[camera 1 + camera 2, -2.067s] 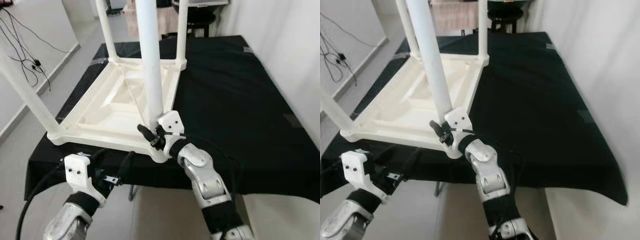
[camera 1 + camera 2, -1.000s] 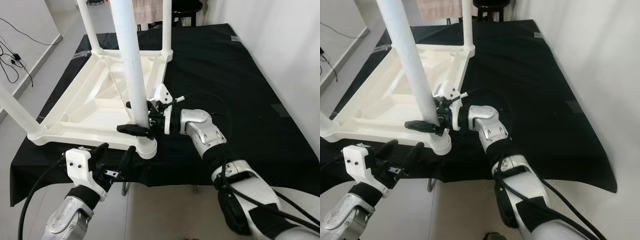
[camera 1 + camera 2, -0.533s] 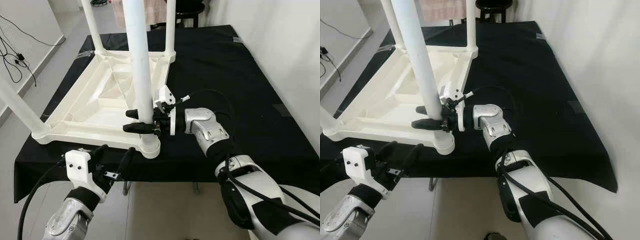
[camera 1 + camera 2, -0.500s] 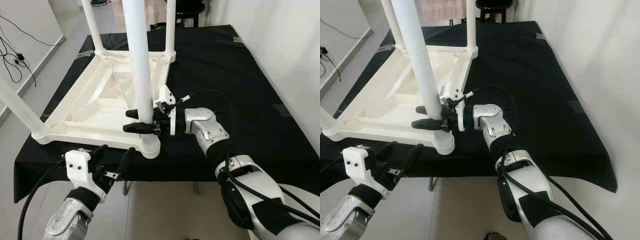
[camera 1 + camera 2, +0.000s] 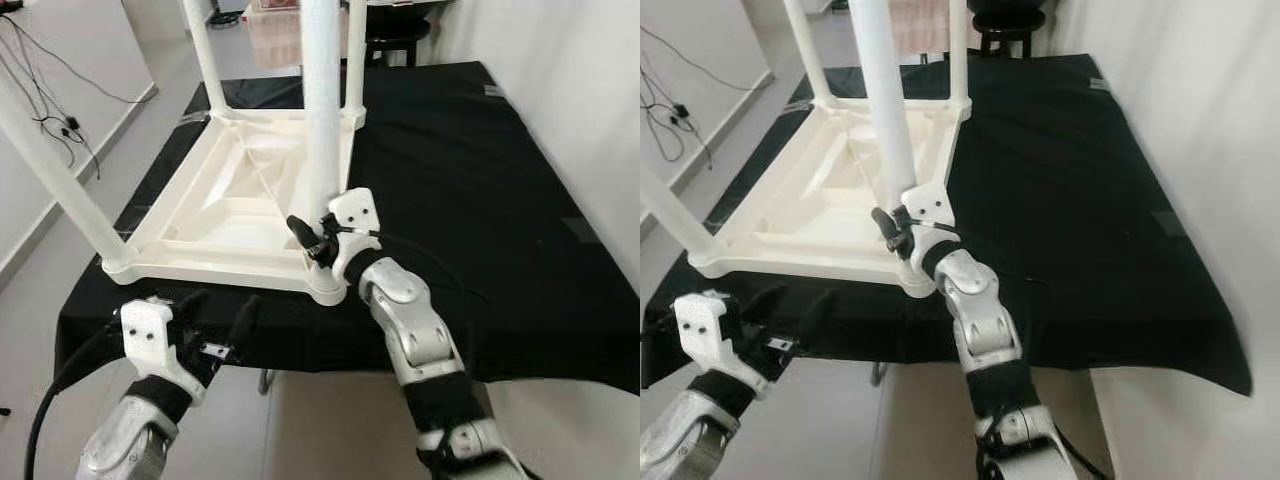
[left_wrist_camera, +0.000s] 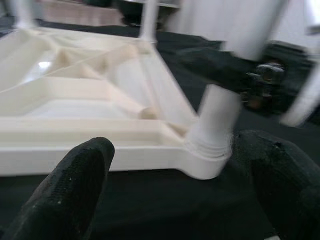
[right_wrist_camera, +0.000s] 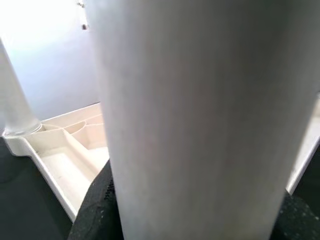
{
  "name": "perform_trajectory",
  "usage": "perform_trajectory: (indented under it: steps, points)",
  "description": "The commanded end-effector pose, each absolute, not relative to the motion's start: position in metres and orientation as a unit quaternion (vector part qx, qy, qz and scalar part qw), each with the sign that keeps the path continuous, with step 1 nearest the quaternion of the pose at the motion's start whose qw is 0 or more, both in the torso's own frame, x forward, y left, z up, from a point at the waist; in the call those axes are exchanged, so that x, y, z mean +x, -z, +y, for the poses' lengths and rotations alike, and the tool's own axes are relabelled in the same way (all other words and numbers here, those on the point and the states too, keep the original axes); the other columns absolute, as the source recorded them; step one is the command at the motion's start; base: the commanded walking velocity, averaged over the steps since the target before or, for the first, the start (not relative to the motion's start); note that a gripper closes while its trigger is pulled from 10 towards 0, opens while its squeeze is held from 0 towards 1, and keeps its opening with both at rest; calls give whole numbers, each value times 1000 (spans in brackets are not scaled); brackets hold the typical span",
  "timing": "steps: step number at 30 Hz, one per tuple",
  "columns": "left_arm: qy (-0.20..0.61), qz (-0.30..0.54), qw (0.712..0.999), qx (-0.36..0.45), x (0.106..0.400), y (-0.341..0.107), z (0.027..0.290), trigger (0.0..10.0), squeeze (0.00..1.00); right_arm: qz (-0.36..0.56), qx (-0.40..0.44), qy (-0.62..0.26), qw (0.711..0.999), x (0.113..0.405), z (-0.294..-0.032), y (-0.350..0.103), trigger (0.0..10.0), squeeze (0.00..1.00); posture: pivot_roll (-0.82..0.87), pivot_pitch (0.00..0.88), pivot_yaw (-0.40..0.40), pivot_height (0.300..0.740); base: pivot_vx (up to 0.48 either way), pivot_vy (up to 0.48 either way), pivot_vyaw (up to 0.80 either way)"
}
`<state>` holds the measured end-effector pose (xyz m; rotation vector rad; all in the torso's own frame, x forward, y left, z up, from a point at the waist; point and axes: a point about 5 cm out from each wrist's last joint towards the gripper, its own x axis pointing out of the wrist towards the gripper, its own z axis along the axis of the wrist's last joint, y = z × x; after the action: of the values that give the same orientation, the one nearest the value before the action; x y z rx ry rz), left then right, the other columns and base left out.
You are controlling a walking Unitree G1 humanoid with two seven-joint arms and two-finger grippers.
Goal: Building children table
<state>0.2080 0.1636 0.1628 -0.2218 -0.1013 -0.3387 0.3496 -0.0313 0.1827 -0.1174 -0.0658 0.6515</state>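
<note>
My right gripper (image 5: 312,240) clasped the stiff, smooth table leg (image 5: 322,120) low, beside its socket; left gripper (image 5: 222,318) hung open nearby.

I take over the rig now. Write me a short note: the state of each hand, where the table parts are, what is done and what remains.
Right hand: shut on the near-right leg, low down by its corner socket.
Left hand: open, holding nothing, above the near edge of the black-covered table.
Children table top: upside down on the black cover, with all four white legs standing up at its corners.
Done: the legs are in their sockets.
Left: probably tighten the near-right leg, release it, then turn the table upright. I cannot tell how tight it is.
</note>
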Motion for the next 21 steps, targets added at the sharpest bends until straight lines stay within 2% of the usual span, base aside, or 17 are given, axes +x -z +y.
perform_trajectory:
  steps: [1, 2, 3, 6, 7, 11, 12, 13, 14, 15, 16, 21]
  points:
    - [167, -42, 980, -103, 209, -159, 166, 10000, 0, 28, -55, -344, 937, 350, -13, -158, 5922, 0, 38, 127, 47, 740, 0, 0, 0]
    - [166, -43, 980, -102, 209, -159, 166, 10000, 0, 27, -57, -345, 936, 351, -13, -159, 5922, 0, 38, 127, 47, 740, 0, 0, 0]
    - [163, -44, 980, -102, 209, -160, 167, 10000, 0, 30, -59, -365, 929, 347, -7, -162, 10000, 0, 35, 119, 46, 740, 0, 0, 0]
    - [159, -46, 981, -102, 210, -160, 168, 10000, 0, 34, -61, -387, 919, 339, 0, -166, 10000, 0, 35, 119, 46, 740, 0, 0, 0]
    - [157, -46, 981, -102, 210, -160, 168, 10000, 0, 25, -56, -409, 910, 337, 1, -171, 10000, 1000, 34, 113, 46, 740, 0, 0, 0]
    - [157, -46, 981, -102, 210, -159, 167, 10000, 0, -17, -51, -485, 873, 344, -2, -187, 10000, 1000, 35, 111, 45, 740, 0, 0, 0]
    - [157, -46, 981, -102, 210, -159, 167, 10000, 0, -17, -51, -485, 873, 344, -2, -187, 10000, 1000, 35, 111, 45, 740, 0, 0, 0]
    - [158, -46, 981, -102, 210, -159, 167, 10000, 0, -26, -56, -522, 851, 345, -3, -190, 10000, 584, 35, 113, 43, 740, 0, 0, 0]
    - [160, -46, 981, -103, 210, -159, 166, 10000, 0, -34, -66, -579, 812, 347, -7, -194, 10000, 0, 40, 114, 40, 740, 0, 0, 0]
    - [160, -46, 981, -103, 210, -159, 166, 10000, 0, -34, -66, -579, 812, 347, -7, -194, 10000, 0, 40, 114, 40, 740, 0, 0, 0]
    - [160, -46, 981, -103, 210, -160, 166, 10000, 0, -33, -72, -604, 793, 347, -10, -195, 10000, 0, 41, 115, 39, 740, 0, 0, 0]
    - [159, -47, 981, -104, 209, -160, 166, 10000, 0, -12, -59, -619, 783, 350, -14, -194, 10000, 0, 47, 121, 36, 740, 0, 0, 0]
